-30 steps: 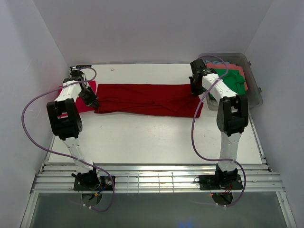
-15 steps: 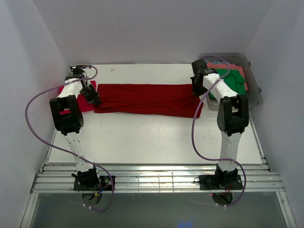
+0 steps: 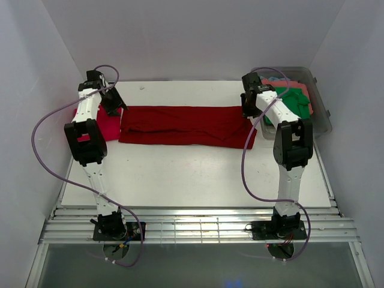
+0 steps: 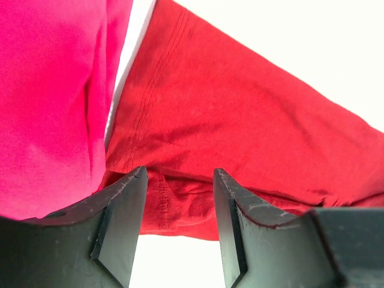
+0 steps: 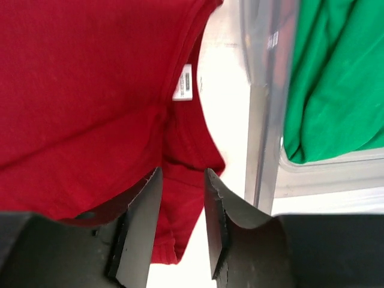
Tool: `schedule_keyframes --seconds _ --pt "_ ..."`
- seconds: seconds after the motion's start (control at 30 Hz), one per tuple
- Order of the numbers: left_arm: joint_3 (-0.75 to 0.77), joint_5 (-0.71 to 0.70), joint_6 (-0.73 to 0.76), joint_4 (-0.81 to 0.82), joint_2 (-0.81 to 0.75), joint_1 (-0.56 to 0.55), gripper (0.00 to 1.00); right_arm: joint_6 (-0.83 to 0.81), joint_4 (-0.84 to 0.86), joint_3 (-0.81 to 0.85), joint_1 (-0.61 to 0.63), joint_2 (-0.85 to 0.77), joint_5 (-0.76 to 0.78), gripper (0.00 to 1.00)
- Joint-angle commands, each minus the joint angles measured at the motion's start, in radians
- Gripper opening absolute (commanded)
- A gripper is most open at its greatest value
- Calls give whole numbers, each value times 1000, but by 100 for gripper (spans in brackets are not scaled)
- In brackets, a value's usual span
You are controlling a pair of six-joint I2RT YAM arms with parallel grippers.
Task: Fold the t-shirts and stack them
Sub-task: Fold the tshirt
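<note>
from above, the dark red t-shirt (image 3: pixel 186 125) lies as a long band across the table (image 3: pixel 192 174). left wrist: my left claw (image 4: pixel 179 177) gapes empty over its edge, beside the pink t-shirt (image 4: pixel 48 90). right wrist: my right claw (image 5: pixel 183 174) gapes empty over its collar end, near the tub (image 5: pixel 264 120).

You see a plain dark red t-shirt (image 3: pixel 186 125) with a small white label (image 5: pixel 184 84), and a plain pinkish-red t-shirt (image 3: pixel 110 127), both on the white table (image 3: pixel 192 174). In the clear grey tub (image 3: pixel 323 123) the green t-shirt (image 3: pixel 298 103) and the coral t-shirt (image 3: pixel 295 84) are plain too.
</note>
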Motion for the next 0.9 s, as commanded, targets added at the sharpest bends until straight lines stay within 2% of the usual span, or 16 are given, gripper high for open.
schedule_keyframes --seconds 0.0,0.07,0.1,0.17,0.2,0.23,0.3,0.33,0.47,0.67,0.87 --pt "82 -30 -17 -20 -50 7 59 2 66 45 -8 -65 45 41" --pt "78 -79 -32 13 -92 7 59 11 140 -11 -8 -140 60 42" --pt "38 -87 -37 30 -119 6 59 8 191 -91 -8 -219 45 43" --pt "-44 -71 -46 111 -220 -3 58 4 258 -146 -7 -278 -62 45" --pt "-141 -64 -48 138 -256 -14 56 5 259 -163 -4 -307 -108 45" --pt "-186 -63 -49 159 -318 -37 52 7 243 -182 0 -312 -189 44" --pt "-269 -57 -51 201 -363 -65 47 7 213 -196 16 -308 -248 42" --pt "-340 -54 -48 207 -395 -97 39 8 200 -215 24 -305 -277 41" --pt "-505 -70 -43 247 -444 -164 21 20 214 -303 67 -311 -314 40" --pt "-661 -26 -55 339 -477 -289 16 2 213 -335 121 -282 -395 40" --pt "-677 -55 -52 348 -426 -353 13 7 214 -341 148 -242 -426 41"
